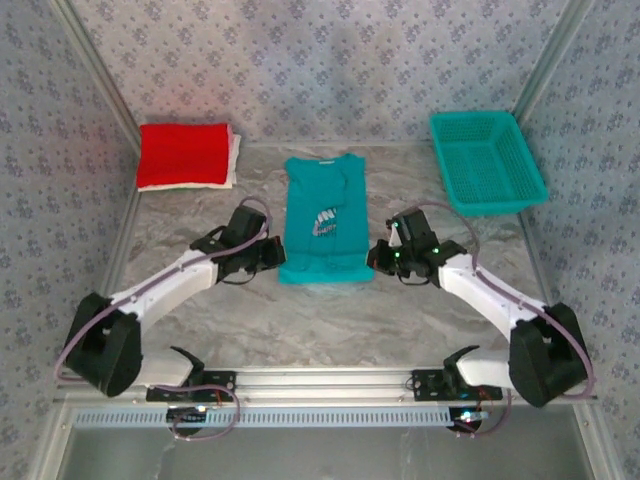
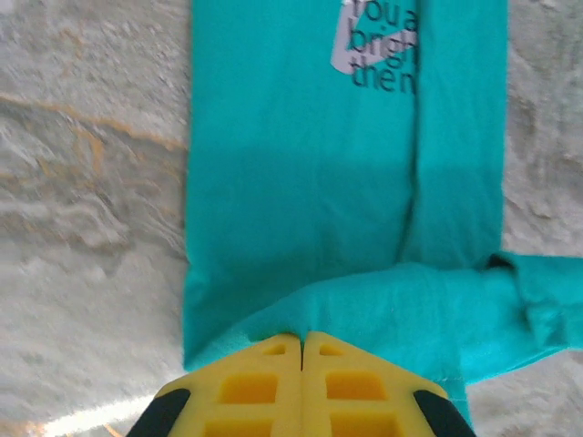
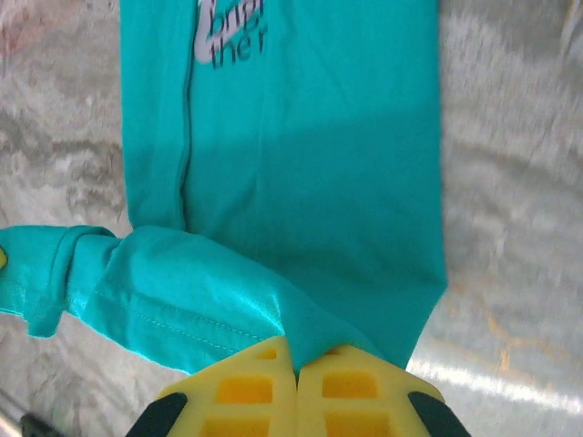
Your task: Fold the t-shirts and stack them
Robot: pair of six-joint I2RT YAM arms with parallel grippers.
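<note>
A teal t-shirt (image 1: 322, 215) with a white print lies lengthwise in the middle of the table, its sides folded in to a narrow strip. Its near hem is lifted and turned up off the marble. My left gripper (image 1: 272, 252) is shut on the hem's left corner; in the left wrist view the yellow fingers (image 2: 301, 341) pinch the teal cloth (image 2: 301, 182). My right gripper (image 1: 380, 256) is shut on the hem's right corner, cloth (image 3: 301, 182) drawn into the seam between its fingers (image 3: 298, 350). A folded red t-shirt (image 1: 182, 154) lies on a white one (image 1: 233, 160) at the back left.
A teal plastic mesh basket (image 1: 487, 162) stands at the back right, tilted slightly. Patterned walls close in the marble table (image 1: 330, 320) on the left, back and right. Both arm bases sit on the rail at the near edge.
</note>
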